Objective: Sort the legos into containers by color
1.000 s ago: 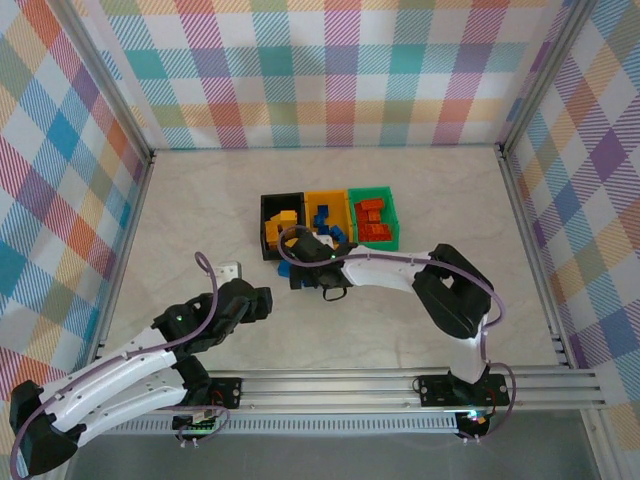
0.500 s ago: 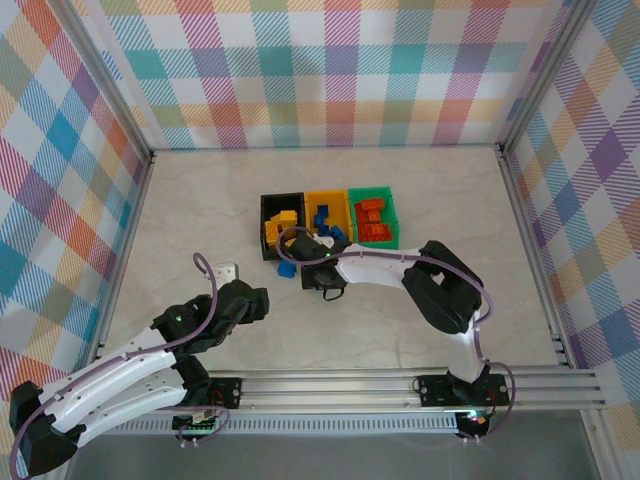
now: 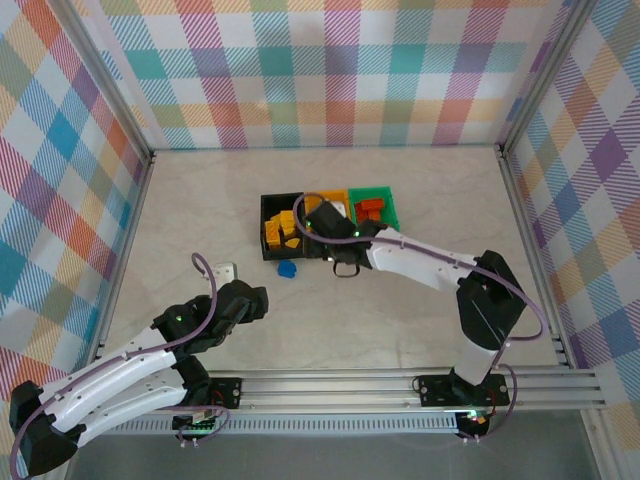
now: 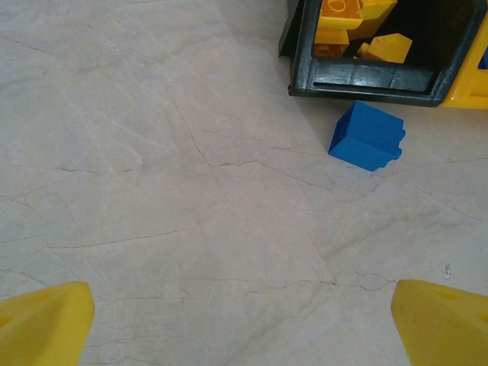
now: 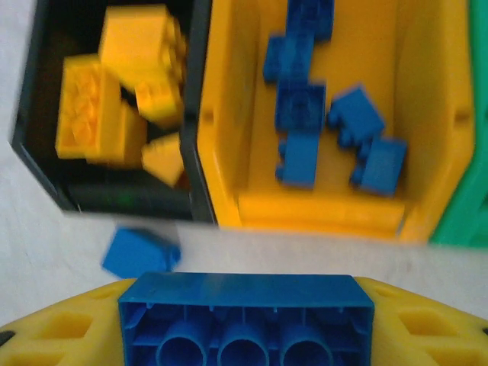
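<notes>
Right pincer [image 3: 318, 222]: pinching a long blue held brick [image 5: 245, 313] crosswise, hollow underside toward my wrist camera. It hangs above the near wall of the yellow bin [image 5: 320, 210], close to that bin's shared edge with the black bin [image 5: 38, 152].

Left pincer [image 4: 244, 324]: spread wide, carrying nothing, low over bare counter [image 4: 152, 191].

Contents: blue bricks [image 5: 301, 107] in the yellow bin, yellow bricks [image 5: 114, 99] in the black bin. The green bin [image 3: 385, 195] sits at the right end of the row. One loose brick [image 4: 367, 136], blue, lies on the counter just beside the black bin's near wall.

Risks, in my judgement:
- Releasing here could strike the rim and spill the held brick onto the counter.
- Drifting left would drop it among the yellows.
- Fetching the loose brick could shove the black bin, given how close it lies.
</notes>
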You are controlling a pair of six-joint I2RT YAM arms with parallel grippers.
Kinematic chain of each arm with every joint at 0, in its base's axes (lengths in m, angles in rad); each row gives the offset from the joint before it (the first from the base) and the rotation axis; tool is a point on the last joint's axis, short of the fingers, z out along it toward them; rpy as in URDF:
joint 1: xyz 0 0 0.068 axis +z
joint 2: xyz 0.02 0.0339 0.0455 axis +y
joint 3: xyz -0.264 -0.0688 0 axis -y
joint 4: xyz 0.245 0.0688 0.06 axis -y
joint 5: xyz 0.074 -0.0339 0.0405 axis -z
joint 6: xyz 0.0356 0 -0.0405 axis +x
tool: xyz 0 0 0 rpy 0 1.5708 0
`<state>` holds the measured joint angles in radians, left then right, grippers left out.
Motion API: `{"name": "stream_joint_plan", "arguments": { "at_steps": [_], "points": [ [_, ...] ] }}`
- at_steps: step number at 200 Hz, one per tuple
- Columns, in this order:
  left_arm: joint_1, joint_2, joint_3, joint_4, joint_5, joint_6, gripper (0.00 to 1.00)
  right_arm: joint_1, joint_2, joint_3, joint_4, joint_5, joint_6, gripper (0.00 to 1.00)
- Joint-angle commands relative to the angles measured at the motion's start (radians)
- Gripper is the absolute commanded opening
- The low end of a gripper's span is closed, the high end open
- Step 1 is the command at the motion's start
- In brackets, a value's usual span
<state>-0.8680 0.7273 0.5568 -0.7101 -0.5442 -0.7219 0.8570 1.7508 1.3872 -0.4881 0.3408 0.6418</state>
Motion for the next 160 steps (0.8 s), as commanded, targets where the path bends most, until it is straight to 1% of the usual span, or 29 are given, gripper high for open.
{"name": "stream_joint_plan", "arguments": {
  "at_steps": [1,24,35,40,45,48,53,59,67,88,108,125,140,160],
  "points": [
    [0.005,0.003,0.001,-0.043,-0.026,-0.026,1.0,-0.058,0.11,0.11,-0.012,0.001,-0.056,0.5],
    [0.005,0.003,0.015,-0.065,-0.026,-0.036,1.0,-0.104,0.214,0.228,-0.02,0.018,-0.074,0.5],
    [0.006,0.002,0.019,-0.075,-0.026,-0.039,1.0,-0.118,0.257,0.282,-0.018,0.005,-0.086,0.54],
    [0.005,0.001,0.021,-0.08,-0.026,-0.04,1.0,-0.123,0.274,0.307,-0.018,-0.008,-0.094,0.58],
    [0.006,0.0,0.022,-0.084,-0.026,-0.043,1.0,-0.127,0.289,0.332,-0.018,-0.025,-0.104,0.68],
    [0.005,-0.001,0.025,-0.088,-0.024,-0.043,1.0,-0.127,0.298,0.346,-0.018,-0.034,-0.111,0.75],
    [0.005,-0.003,0.029,-0.092,-0.026,-0.044,1.0,-0.127,0.309,0.367,-0.019,-0.044,-0.124,0.83],
    [0.005,-0.006,0.032,-0.098,-0.026,-0.045,1.0,-0.124,0.314,0.381,-0.02,-0.054,-0.131,0.88],
    [0.005,-0.011,0.035,-0.104,-0.028,-0.048,1.0,-0.117,0.31,0.383,-0.015,-0.059,-0.137,0.91],
    [0.006,-0.033,0.038,-0.111,-0.031,-0.053,1.0,-0.089,0.251,0.325,0.019,-0.049,-0.138,0.94],
    [0.006,-0.057,0.042,-0.118,-0.044,-0.058,1.0,-0.042,0.17,0.209,0.064,-0.038,-0.113,0.95],
    [0.005,-0.078,0.053,-0.131,-0.061,-0.061,1.0,0.017,0.117,0.111,0.092,-0.024,-0.066,0.95],
    [0.006,-0.093,0.058,-0.131,-0.065,-0.06,1.0,0.071,0.104,0.05,0.104,-0.011,-0.008,0.96],
    [0.006,-0.105,0.061,-0.127,-0.067,-0.053,1.0,0.127,0.126,0.004,0.125,0.017,0.06,0.96]
  ]
}}
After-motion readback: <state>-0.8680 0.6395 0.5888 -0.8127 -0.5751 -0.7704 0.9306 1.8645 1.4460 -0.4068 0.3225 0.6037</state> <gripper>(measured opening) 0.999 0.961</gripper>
